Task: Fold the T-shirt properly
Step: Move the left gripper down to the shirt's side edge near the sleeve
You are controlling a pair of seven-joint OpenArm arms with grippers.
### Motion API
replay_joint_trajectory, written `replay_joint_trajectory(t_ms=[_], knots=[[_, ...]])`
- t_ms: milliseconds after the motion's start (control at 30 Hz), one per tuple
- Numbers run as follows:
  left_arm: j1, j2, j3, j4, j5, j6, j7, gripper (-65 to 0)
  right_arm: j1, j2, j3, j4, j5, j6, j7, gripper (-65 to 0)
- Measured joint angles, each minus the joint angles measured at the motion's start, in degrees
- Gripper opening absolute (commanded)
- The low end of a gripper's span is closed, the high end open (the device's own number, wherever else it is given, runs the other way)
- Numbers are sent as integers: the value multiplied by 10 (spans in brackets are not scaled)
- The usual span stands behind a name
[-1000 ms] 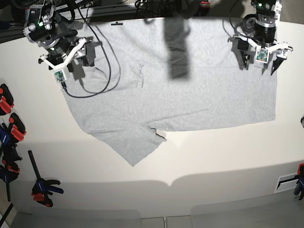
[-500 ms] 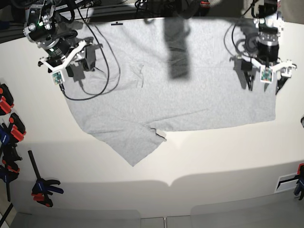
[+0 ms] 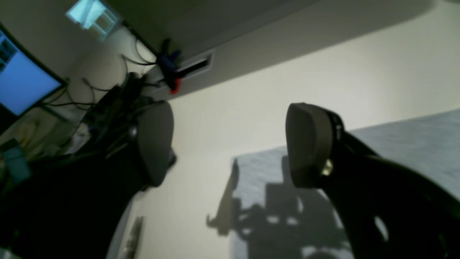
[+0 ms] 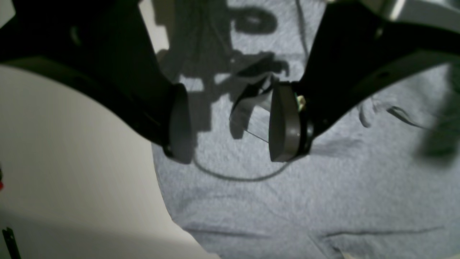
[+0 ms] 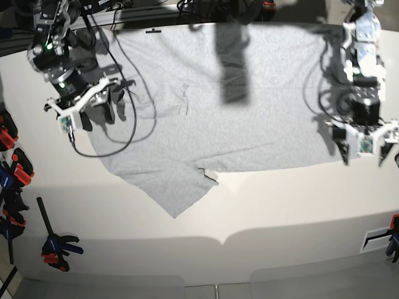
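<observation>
Grey T-shirt (image 5: 237, 106) lies spread flat on the table (image 5: 280, 199), one sleeve poking toward the near edge. Left gripper (image 5: 363, 148) hovers partly open over its hem corner, right gripper (image 5: 84, 111) open over the opposite edge, likely positioning to pinch.

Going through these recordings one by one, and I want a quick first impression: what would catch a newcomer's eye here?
The big grey T-shirt spread flat over the pale table, one sleeve pointing toward the near edge. Both arms hang over its opposite sides with jaws open and empty: the left gripper at the corner on the base view's right, the right gripper over the edge on its left. Red and black clamps line the table's left side.
</observation>
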Motion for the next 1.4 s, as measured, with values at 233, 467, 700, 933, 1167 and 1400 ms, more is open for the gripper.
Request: replay_joint_trajectory(t_ms=[233, 467, 700, 933, 1167, 1400], knots=[[-104, -61, 0, -198, -114, -126, 24, -203, 28, 0, 0, 0, 95, 24, -31, -321], [-245, -72, 0, -431, -199, -235, 34, -203, 27, 0, 0, 0, 108, 35, -38, -321], [-365, -72, -1, -649, -197, -312, 60, -203, 27, 0, 0, 0, 109, 35, -43, -321], [-430, -71, -1, -831, -222, -387, 37, -203, 27, 0, 0, 0, 108, 37, -48, -321], [-437, -73, -2, -894, -254, -449, 4, -203, 27, 0, 0, 0, 109, 37, -61, -321], [-439, -75, -2, -896, -275, -449, 25, -203, 27, 0, 0, 0, 109, 37, -61, -321]])
